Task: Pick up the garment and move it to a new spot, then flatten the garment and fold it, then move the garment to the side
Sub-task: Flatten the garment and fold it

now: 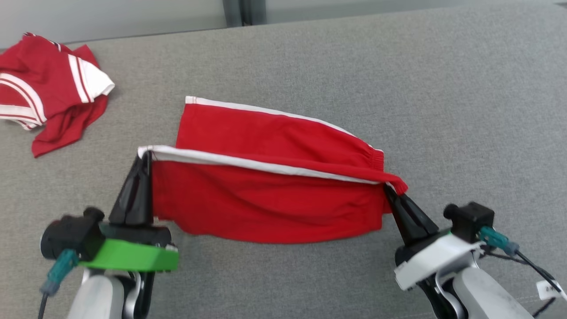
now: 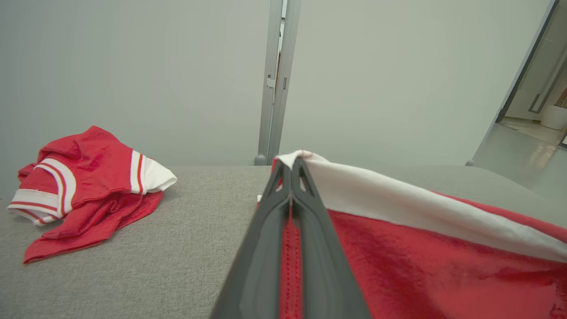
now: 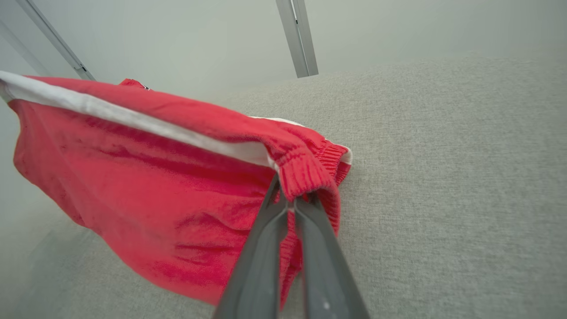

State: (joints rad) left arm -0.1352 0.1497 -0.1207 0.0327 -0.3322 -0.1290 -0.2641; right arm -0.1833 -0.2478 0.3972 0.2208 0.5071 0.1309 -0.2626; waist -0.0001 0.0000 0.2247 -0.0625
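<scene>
Left gripper (image 1: 145,158): two long dark fingers pressed together, pinching the white-banded corner of the garment (a red seam shows between the fingers in the left wrist view).
Right gripper (image 1: 389,189): fingers closed on the ribbed elastic waistband corner, with cloth bunched over the tips.
Garment: red knit shorts with white side stripe (image 1: 266,208), stretched between the two grippers. The near half is lifted and hangs as a flap, its lower edge sagging toward the robot. The far half lies flat behind the raised edge.
Surface: grey woven fabric surface (image 1: 443,110), under the shorts.
Second item: crumpled red jersey with white stripes (image 1: 48,93), at the far left on the same surface, well apart from the shorts.
Background: pale wall with a grey metal post (image 2: 277,88), beyond the far edge.
</scene>
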